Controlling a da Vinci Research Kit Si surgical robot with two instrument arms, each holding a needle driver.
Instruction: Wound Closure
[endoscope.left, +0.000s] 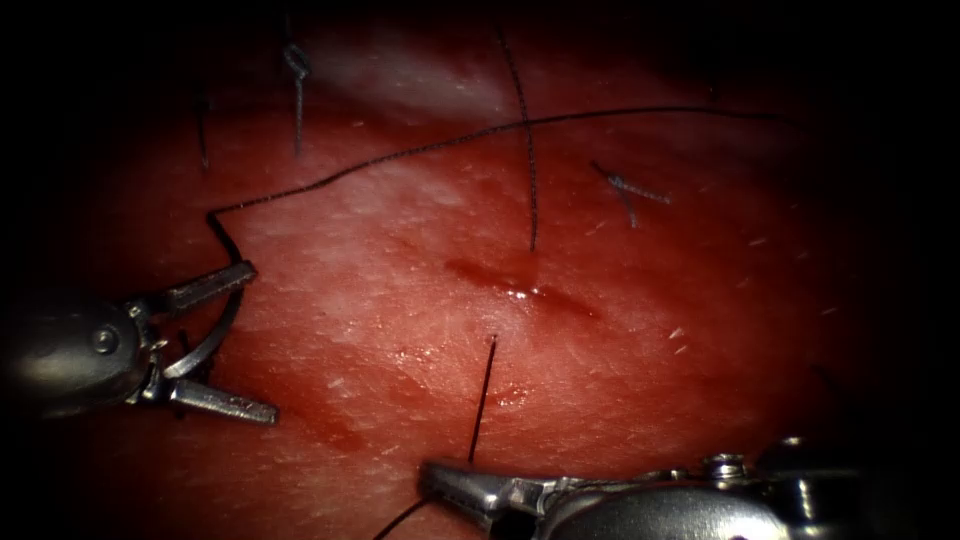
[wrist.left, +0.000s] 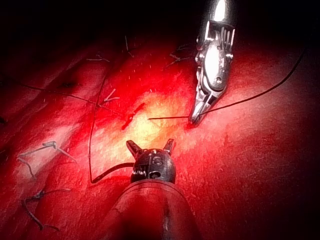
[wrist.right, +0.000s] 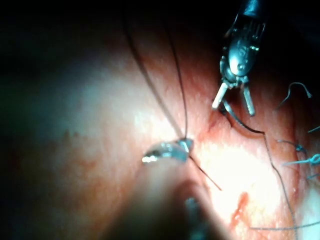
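Left jaws (endoscope.left: 235, 340) spread — needle (endoscope.left: 205, 340) between them.

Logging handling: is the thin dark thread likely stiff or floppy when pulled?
Likely floppy: thread bends over the red tissue. Perhaps springy: its end runs straight from the right tool's grip. Left tool open around the curved steel needle.

Curved needle (endoscope.left: 205, 340) between open jaws

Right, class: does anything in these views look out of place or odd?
Yes. The needle sits loose between the jaws of the open left claw, apparently ungripped. It is left of the cut and not in the tissue. The right claw is shut on the thread.
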